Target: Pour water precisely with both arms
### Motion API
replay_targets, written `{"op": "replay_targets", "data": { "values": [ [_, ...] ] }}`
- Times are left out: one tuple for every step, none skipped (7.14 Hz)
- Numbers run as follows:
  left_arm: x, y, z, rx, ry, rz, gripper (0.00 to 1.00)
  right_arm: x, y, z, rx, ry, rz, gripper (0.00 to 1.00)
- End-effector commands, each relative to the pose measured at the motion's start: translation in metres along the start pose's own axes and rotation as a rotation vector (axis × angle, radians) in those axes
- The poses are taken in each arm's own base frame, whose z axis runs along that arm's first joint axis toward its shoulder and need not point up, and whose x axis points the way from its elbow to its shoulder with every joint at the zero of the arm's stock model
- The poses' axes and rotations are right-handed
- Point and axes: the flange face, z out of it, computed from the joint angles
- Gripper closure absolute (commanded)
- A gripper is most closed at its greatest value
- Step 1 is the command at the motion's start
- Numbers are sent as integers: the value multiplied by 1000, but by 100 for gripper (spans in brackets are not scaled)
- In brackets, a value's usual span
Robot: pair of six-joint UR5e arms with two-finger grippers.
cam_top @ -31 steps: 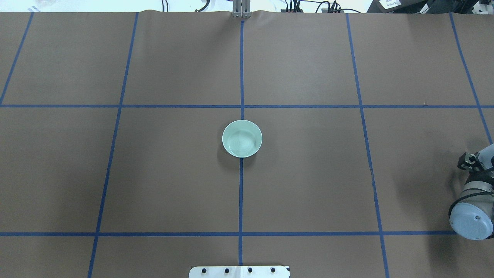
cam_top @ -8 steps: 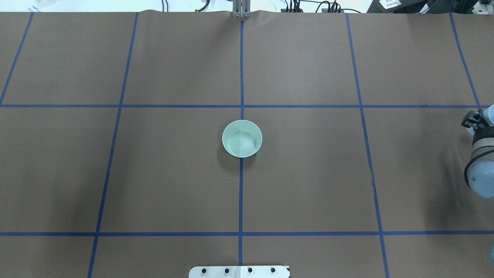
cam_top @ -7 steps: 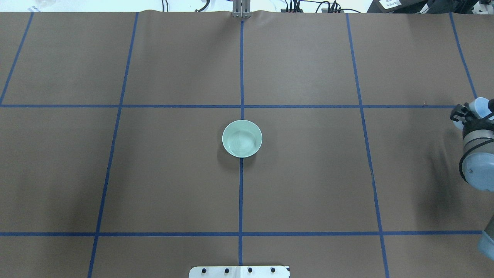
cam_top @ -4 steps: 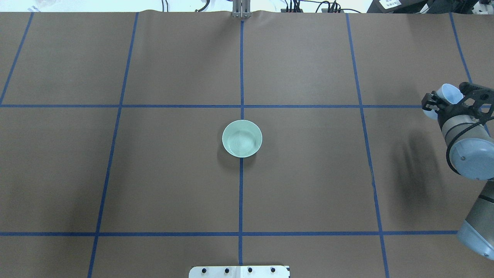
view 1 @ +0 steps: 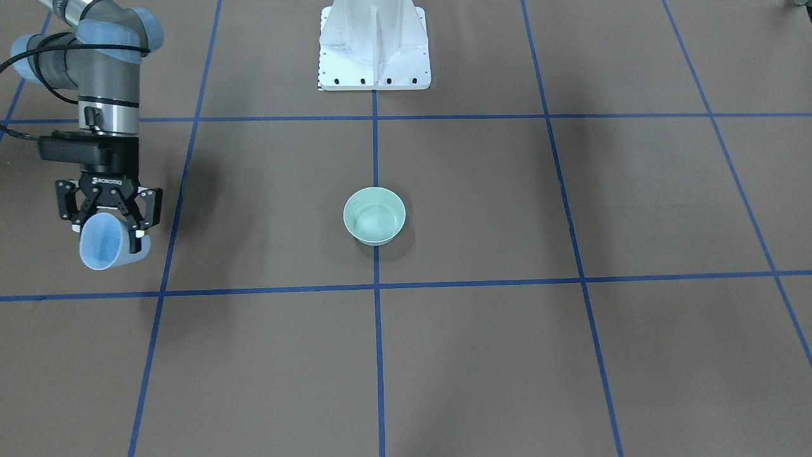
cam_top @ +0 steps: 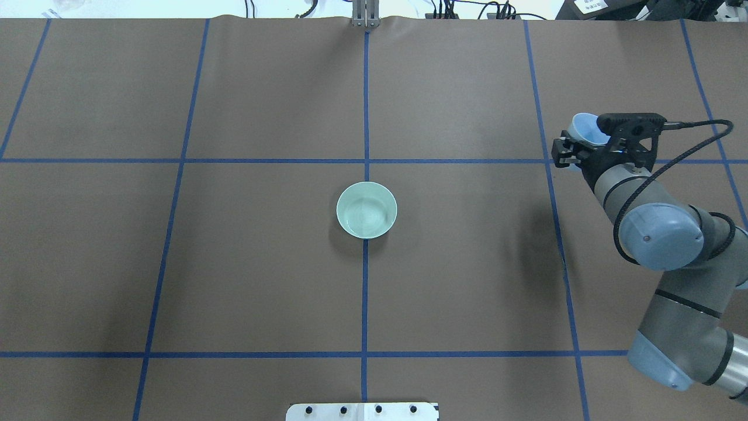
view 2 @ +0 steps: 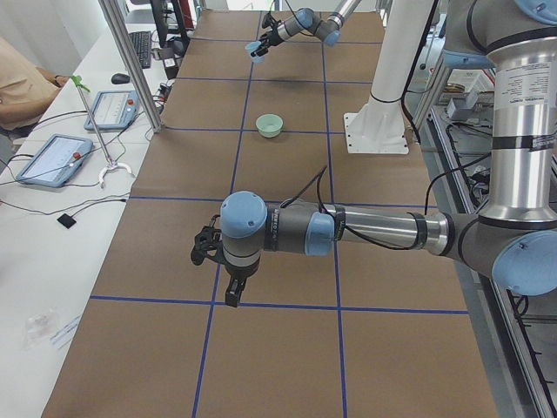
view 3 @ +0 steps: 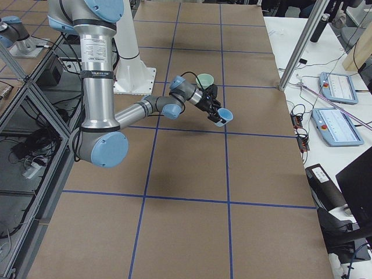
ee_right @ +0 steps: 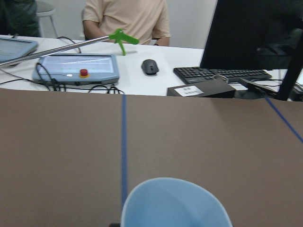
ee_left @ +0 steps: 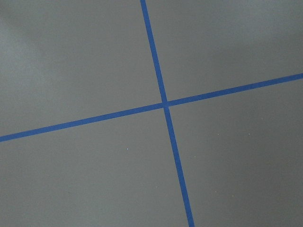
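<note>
Brown paper table point(cam_top: 234, 263) with a blue tape grid point(cam_top: 364, 292), nothing fancy. Closest to the robot's base, the mint green bowl point(view 1: 374, 216) sits dead centre on a tape line. It looks empty. Further out on the robot's right, well apart from the bowl, the right gripper point(view 1: 109, 230) is clamped on a pale blue cup point(view 1: 104, 249) held above the table. Can't tell if anything's in it. The left gripper point(view 2: 209, 251) hangs over the table's other end and only shows from the side, so open or closed, can't tell.
</note>
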Motion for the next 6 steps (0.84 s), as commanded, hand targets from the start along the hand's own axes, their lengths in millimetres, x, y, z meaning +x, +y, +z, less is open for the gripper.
{"op": "replay_targets", "data": {
  "values": [
    [0, 0, 0, 1, -1, 0, 0, -50, -5, -16, -43, -131, -179, 100],
    [-1, 0, 0, 0, -1, -1, 0, -69, -11, -24, -52, -194, -306, 100],
    [-1, 0, 0, 0, -1, -1, 0, -97, -17, -32, -80, -281, -362, 100],
    [-2, 2, 2, -3, 0, -4, 0, -122, -22, -42, -121, -385, -415, 100],
    [-3, 2, 2, -5, 0, -8, 0, -139, -25, -50, -125, -471, -541, 100],
    [-4, 3, 3, -7, 0, -10, 0, -152, -29, -57, -117, -533, -639, 100]
  ]
}}
